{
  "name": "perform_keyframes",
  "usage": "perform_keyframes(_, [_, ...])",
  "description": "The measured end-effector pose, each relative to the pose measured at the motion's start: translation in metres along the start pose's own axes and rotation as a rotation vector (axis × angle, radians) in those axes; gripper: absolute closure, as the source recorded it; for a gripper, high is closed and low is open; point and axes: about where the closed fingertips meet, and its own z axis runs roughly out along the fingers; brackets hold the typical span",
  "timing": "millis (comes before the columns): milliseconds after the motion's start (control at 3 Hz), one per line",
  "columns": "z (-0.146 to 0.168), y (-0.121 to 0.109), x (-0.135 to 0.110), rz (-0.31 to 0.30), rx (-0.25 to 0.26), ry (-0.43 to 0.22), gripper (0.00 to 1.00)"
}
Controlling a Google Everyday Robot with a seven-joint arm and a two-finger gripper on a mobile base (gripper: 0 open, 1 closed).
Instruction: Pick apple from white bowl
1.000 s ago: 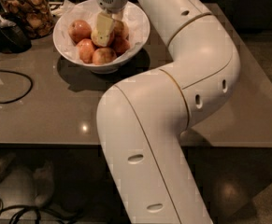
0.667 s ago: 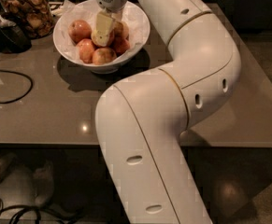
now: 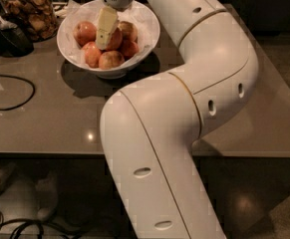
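My pincer (image 3: 106, 31) sits in the white bowl (image 3: 152, 26) at the table's (image 3: 60, 118) 11 o'clock, over the apple (image 3: 117, 40); can't tell its grip.

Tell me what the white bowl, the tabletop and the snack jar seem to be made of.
White bowl: likely glazed ceramic, glossy rim. Tabletop: smooth polished stone or laminate, mirrors light spots. Jar: clear glass or plastic, contents show through. The gripper hangs over the apples in the bowl.
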Motion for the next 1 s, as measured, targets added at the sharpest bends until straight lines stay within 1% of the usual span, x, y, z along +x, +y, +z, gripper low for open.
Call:
perform_keyframes(333, [-0.0094,0.0,-0.007,-0.016,0.018,-0.03,0.0])
perform_keyframes(667, [-0.0151,0.0017,-0.0096,-0.024,0.024,-0.042,0.0])
perform_keyframes(1000, [-0.0093,0.0054,-0.0069,-0.022,-0.004,-0.045,0.16])
